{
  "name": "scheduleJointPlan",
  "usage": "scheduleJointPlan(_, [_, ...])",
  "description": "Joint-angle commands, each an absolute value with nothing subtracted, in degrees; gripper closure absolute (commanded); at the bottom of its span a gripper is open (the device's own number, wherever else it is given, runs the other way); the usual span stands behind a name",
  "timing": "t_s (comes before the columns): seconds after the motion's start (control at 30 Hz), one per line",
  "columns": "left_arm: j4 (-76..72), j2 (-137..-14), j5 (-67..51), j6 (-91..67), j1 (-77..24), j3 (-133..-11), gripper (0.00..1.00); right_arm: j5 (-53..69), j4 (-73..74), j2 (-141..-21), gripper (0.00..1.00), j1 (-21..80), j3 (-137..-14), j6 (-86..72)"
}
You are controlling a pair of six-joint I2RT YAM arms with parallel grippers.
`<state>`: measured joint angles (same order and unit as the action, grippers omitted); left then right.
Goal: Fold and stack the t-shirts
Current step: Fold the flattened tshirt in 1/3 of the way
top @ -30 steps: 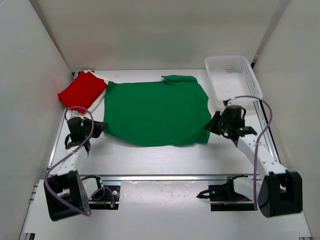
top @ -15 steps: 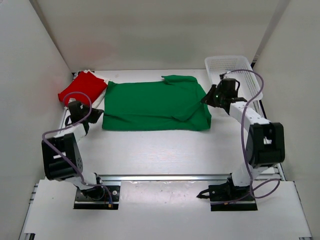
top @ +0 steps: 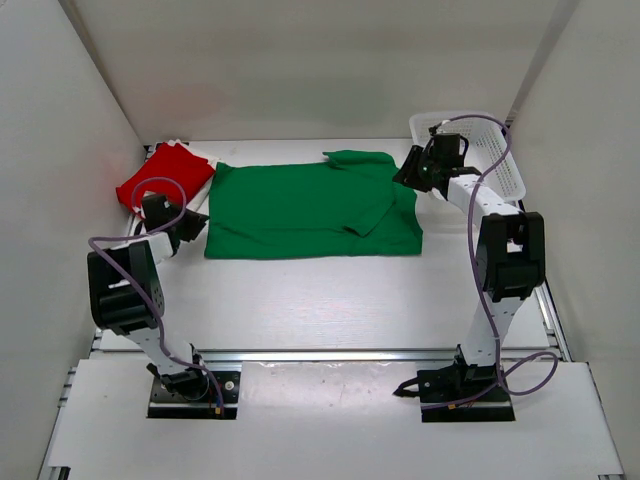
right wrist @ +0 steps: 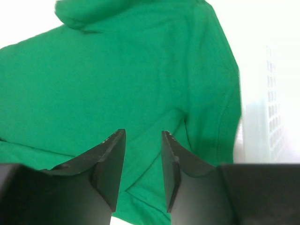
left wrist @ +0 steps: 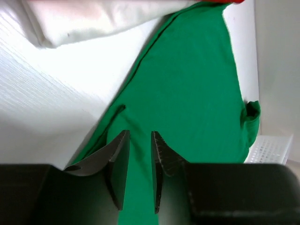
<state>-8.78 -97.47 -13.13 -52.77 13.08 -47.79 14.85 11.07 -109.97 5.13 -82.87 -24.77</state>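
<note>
The green t-shirt lies folded in half across the middle of the table, with a sleeve flap turned in at its right side. The red t-shirt sits folded on the white t-shirt at the back left. My left gripper is at the green shirt's left edge. In the left wrist view this gripper is open over the green cloth, with nothing between its fingers. My right gripper is at the shirt's back right corner; it is open above the cloth and holds nothing.
A white lattice basket stands at the back right, just behind the right gripper, and shows in both wrist views. White walls close in the left, right and back sides. The white shirt lies close to the left gripper.
Both grippers carried the green shirt's near hem toward the back, folding it in half. Their jaws, shut on the cloth before, have opened and let it go.
</note>
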Motion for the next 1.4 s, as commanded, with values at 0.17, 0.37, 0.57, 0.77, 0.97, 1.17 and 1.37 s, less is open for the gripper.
scheduleJointPlan(0.17, [-7.47, -81.23, -9.93, -49.40, 13.28, -38.97, 0.66, 13.98, 2.06, -94.52, 0.86, 7.03, -66.69, -25.83])
scheduleJointPlan(0.37, [-9.93, -76.47, -11.42, -50.01, 13.10, -26.12, 0.61, 10.83, -11.42, -78.60, 1.00, 7.65, -37.30, -32.69])
scheduleJointPlan(0.57, [-11.42, -78.48, -11.95, -51.06, 13.88, -23.11, 0.52, 6.85, -16.17, -73.12, 0.69, 4.23, -26.27, -34.89])
scheduleJointPlan(0.77, [-12.65, -82.96, -12.13, -52.20, 13.63, -24.61, 0.51, 8.96, -18.02, -81.10, 0.58, 1.15, -29.78, -35.16])
scheduleJointPlan(0.97, [-15.99, -86.92, -10.90, -54.04, 12.48, -26.45, 0.62, 11.43, -19.60, -87.45, 0.61, 0.09, -32.08, -36.48])
scheduleJointPlan(1.17, [-18.36, -91.76, -12.40, -55.37, 11.43, -29.09, 1.00, 12.75, -18.99, -88.25, 1.00, -2.11, -32.96, -37.62])
scheduleJointPlan(1.37, [-16.79, -85.36, -10.64, -54.41, 10.46, -26.20, 1.00, 10.55, -15.75, -80.18, 1.00, -1.41, -26.64, -39.81])
